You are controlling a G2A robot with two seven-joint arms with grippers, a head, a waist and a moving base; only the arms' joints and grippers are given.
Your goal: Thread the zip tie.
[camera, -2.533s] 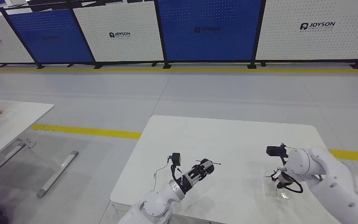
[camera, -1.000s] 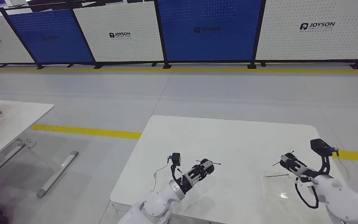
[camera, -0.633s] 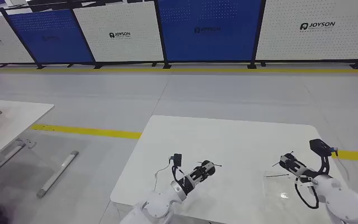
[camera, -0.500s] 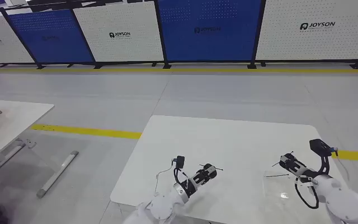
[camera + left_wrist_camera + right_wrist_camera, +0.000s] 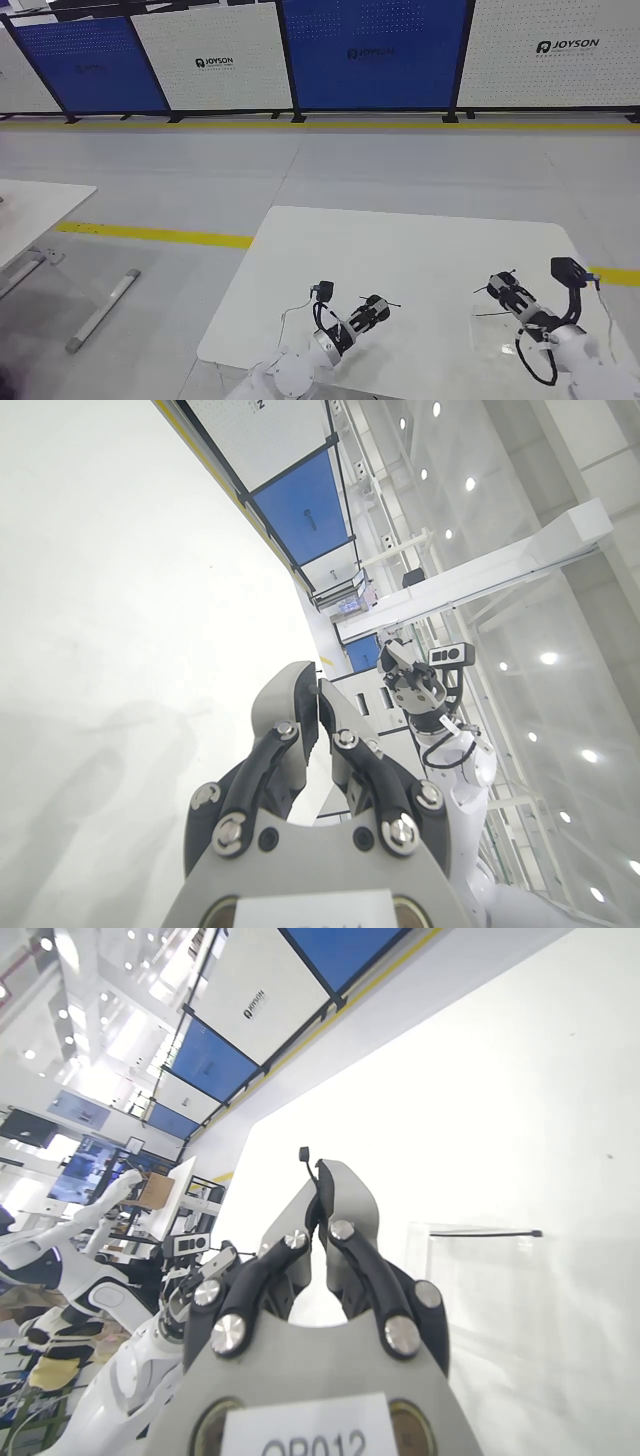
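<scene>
Fingertips [image 5: 350, 1188] of the right gripper [image 5: 317, 1178] clench a black zip tie [image 5: 303, 1154], its head poking past them. Beyond, a second zip tie [image 5: 485, 1234] lies on a clear sheet [image 5: 480, 1288] on the desk [image 5: 450, 1103]. Well apart, the left gripper [image 5: 316, 680] pinches a thin black strip [image 5: 393, 302].

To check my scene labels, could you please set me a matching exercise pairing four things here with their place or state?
Things: 1 left gripper; 2 right gripper; 3 loose zip tie; 4 clear tray.
States: A flat on the table; B jaws shut on the held zip tie, head poking out; C lying along one edge of the tray; D jaws shut on a thin black piece.
Pairs: 1-D, 2-B, 3-C, 4-A.
</scene>
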